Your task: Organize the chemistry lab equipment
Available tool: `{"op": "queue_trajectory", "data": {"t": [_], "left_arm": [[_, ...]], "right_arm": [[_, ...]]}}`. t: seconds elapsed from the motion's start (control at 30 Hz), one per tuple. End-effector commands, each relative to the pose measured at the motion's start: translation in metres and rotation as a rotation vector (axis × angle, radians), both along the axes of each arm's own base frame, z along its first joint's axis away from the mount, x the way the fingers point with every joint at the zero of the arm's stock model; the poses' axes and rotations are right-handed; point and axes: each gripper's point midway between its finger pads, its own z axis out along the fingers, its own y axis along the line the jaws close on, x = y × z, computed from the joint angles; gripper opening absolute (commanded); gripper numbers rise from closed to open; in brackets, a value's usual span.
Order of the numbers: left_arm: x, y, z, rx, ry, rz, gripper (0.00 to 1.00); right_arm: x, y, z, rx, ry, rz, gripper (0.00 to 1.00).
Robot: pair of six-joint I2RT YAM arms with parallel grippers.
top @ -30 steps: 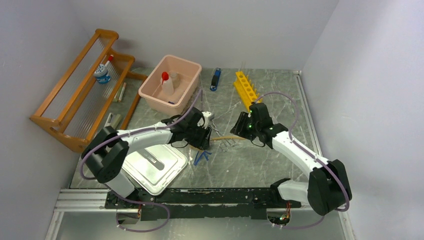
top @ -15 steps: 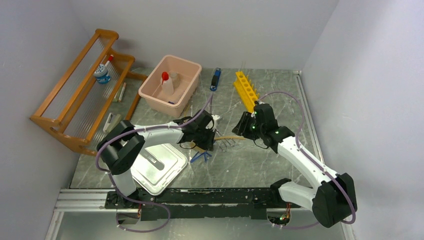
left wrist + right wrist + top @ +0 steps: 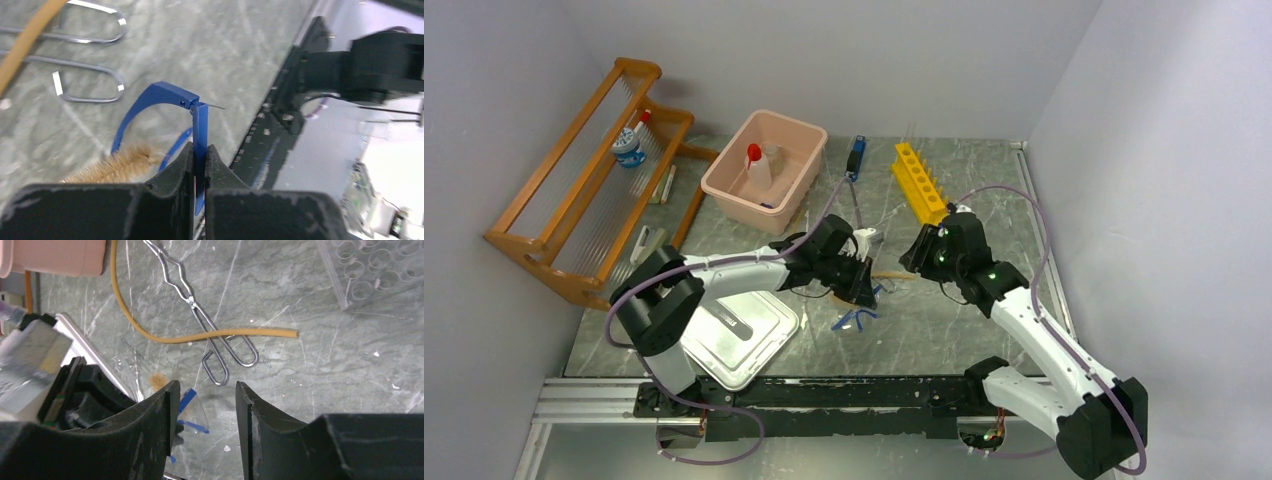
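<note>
My left gripper (image 3: 200, 147) is shut on one thin blue arm (image 3: 200, 125) of a pair of clear glasses with blue arms (image 3: 856, 318), near the table's middle (image 3: 864, 290). A tan bristle brush (image 3: 115, 167) lies just beside the jaws. Metal tongs (image 3: 200, 305) lie under a tan rubber hose (image 3: 150, 335) a little beyond. My right gripper (image 3: 202, 390) hovers open to the right of the glasses, holding nothing. The white red-capped squeeze bottle (image 3: 759, 165) stands in the pink tub (image 3: 724, 190).
A grey-white lid (image 3: 734, 335) lies at the front left. A yellow holed rack (image 3: 917, 180) and a blue item (image 3: 855, 157) sit at the back. The wooden rack (image 3: 574, 180) on the left holds a small jar (image 3: 628, 150). A clear holed tray (image 3: 380, 270) lies to the right.
My left gripper closed on the blue arm and shifted right with the glasses. The right arm drew slightly to the right, its jaws staying open.
</note>
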Motion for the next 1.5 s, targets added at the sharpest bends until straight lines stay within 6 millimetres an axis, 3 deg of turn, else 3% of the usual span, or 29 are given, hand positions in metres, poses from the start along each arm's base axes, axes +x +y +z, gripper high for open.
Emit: {"op": "queue_trajectory", "data": {"t": [0.0, 0.3, 0.5, 0.73, 1.0, 1.13, 1.47], "left_arm": [[-0.021, -0.022, 0.061, -0.228, 0.017, -0.120, 0.05], [-0.034, -0.027, 0.121, -0.410, -0.018, -0.199, 0.05], [-0.026, -0.024, 0.147, -0.455, -0.130, -0.173, 0.05], [-0.043, -0.027, 0.210, -0.671, -0.160, -0.251, 0.05], [-0.015, -0.017, 0.243, -0.676, -0.273, -0.160, 0.05], [0.000, -0.005, 0.260, -0.747, -0.258, -0.116, 0.05], [0.062, 0.024, 0.253, -0.672, -0.295, 0.052, 0.05]], "right_arm": [[-0.003, -0.011, 0.013, -0.008, -0.022, -0.062, 0.48], [-0.007, -0.027, 0.039, -0.009, -0.064, -0.147, 0.48], [-0.006, -0.030, 0.055, -0.010, -0.091, -0.156, 0.49], [-0.003, -0.025, 0.067, 0.002, -0.091, -0.146, 0.50], [0.003, -0.032, 0.095, 0.013, -0.150, -0.200, 0.53], [0.008, -0.029, 0.100, 0.031, -0.158, -0.200, 0.54], [0.022, -0.016, 0.096, 0.051, -0.151, -0.172, 0.55]]}}
